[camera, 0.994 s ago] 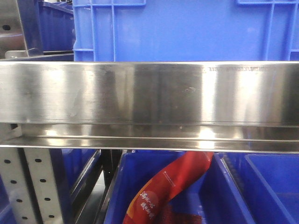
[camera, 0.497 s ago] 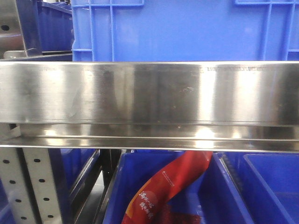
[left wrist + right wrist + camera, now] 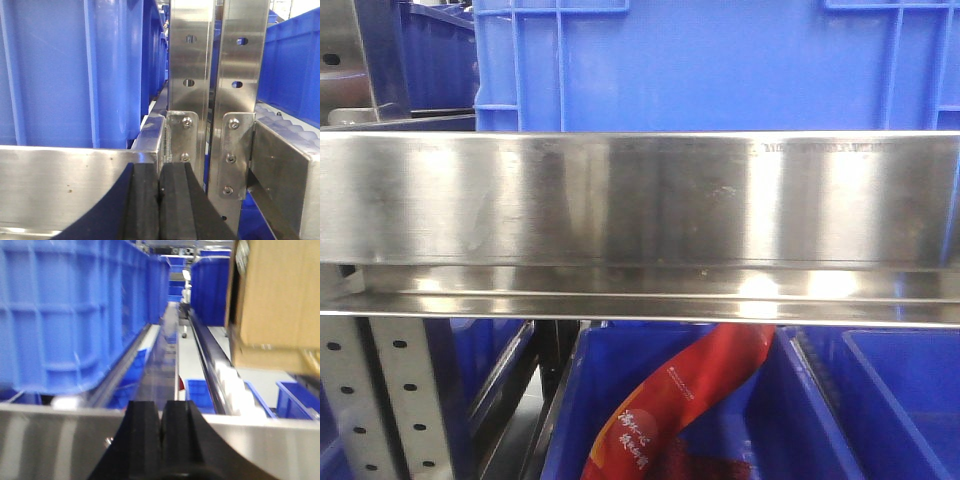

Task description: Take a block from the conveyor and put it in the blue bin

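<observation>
Nowhere in the three views did the block or the conveyor belt appear, so the direction from either set of jaws to the block, its long axis, and which arm stood nearer could not be told. The left gripper (image 3: 159,200) had its black rubber pads pressed together with nothing between them, facing a horizontal steel rail (image 3: 75,185) and two perforated steel uprights (image 3: 190,75), with a large blue crate (image 3: 65,75) just beyond the rail on the left. The right gripper (image 3: 161,440) was likewise closed on nothing, its pads meeting above a steel rail (image 3: 60,440); its blurred view ran down a long aisle between blue crates (image 3: 65,315), with a cardboard box (image 3: 275,295) at upper right and open blue bins (image 3: 202,390) lower down. The front camera saw what the wrist cameras did not: a broad steel beam (image 3: 640,200) across the frame, a blue crate (image 3: 720,60) resting above it, and beneath it a blue bin (image 3: 570,420) containing a red printed packet (image 3: 690,400). My judgement was that the grasp had not begun, and that both arms would first have to turn toward the belt before any approach could be lined up.
</observation>
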Motion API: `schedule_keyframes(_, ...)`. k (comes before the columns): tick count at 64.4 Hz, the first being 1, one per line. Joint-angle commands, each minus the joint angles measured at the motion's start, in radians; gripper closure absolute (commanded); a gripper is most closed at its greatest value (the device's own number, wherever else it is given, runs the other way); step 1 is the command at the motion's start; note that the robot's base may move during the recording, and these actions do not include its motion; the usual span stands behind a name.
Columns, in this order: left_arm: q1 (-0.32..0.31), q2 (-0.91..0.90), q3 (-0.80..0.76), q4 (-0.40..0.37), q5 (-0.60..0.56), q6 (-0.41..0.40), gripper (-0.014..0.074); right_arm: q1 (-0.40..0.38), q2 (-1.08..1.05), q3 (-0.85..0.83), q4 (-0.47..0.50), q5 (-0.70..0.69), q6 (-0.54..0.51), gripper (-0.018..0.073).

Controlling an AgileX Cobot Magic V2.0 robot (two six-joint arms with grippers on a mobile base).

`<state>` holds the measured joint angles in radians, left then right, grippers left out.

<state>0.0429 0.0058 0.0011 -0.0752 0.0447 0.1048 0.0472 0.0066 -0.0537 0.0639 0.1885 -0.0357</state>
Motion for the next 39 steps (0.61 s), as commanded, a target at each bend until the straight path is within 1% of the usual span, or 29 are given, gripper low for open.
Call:
schedule_keyframes(1,0.002,-0.006,-0.001,0.001,-0.019,-0.004,0.0707,-0.014,-0.007,0.054,0.002,-0.098,-0.004,0.0722)
schedule_keyframes(5,0.002,-0.006,-0.001,0.001,-0.019,-0.004,0.0707,-0.014,-0.007,0.054,0.002,-0.146,-0.004,0.0722)
schedule_keyframes(7,0.002,-0.006,-0.001,0.001,-0.019,-0.004,0.0707,-0.014,-0.007,0.054,0.002,-0.119,-0.004,0.0722)
schedule_keyframes(18,0.002,-0.006,-0.001,0.001,-0.019,-0.004,0.0707,-0.014,-0.007,0.054,0.002,-0.101,-0.004,0.0722)
schedule_keyframes(39,0.002,-0.006,-0.001,0.001,-0.019,-0.004,0.0707,-0.014,-0.007,0.054,0.002,-0.101,-0.004,0.0722)
